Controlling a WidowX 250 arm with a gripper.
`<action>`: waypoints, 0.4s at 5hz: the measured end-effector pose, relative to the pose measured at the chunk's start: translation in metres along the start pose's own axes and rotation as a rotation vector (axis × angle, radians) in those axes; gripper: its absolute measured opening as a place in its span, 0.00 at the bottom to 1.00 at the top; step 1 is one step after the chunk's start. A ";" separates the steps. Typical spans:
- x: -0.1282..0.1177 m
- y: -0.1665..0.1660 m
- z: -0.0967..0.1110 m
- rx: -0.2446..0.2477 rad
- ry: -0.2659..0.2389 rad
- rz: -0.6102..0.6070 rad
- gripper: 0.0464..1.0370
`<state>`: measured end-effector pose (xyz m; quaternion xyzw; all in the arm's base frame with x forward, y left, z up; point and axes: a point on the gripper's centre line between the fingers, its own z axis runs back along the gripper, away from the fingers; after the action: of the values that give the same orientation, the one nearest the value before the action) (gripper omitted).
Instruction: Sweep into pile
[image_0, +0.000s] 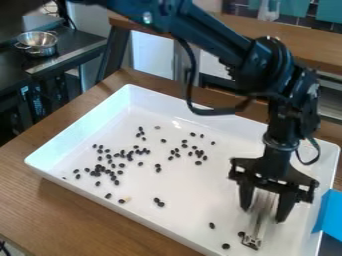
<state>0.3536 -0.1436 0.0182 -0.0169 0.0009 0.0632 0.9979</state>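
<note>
Beans (95, 173) could slip around the sweep, I'd judge, because the metal foot (252, 242) of the flat tool (263, 212) is narrow against such a broad scatter. In the camera view the claw (264, 214) straddles that tool lying on the tray, fingers wider apart than its width; a loose pinch could let it twist on contact. Pushed too fast, round beans may roll; pressed hard, the foot might drag the white tray (77, 131).

The beans are small, dark and oval, most lying well left of the claw and farther back, thickest in 1 ragged cluster. 3 strays lie nearer, below and left of the claw, 1 of them just beside the foot.
</note>
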 end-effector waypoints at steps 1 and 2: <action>0.000 -0.001 0.000 0.000 -0.002 -0.008 0.35; -0.002 0.002 -0.003 -0.009 0.008 -0.014 0.34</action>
<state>0.3510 -0.1421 0.0155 -0.0215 0.0043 0.0563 0.9982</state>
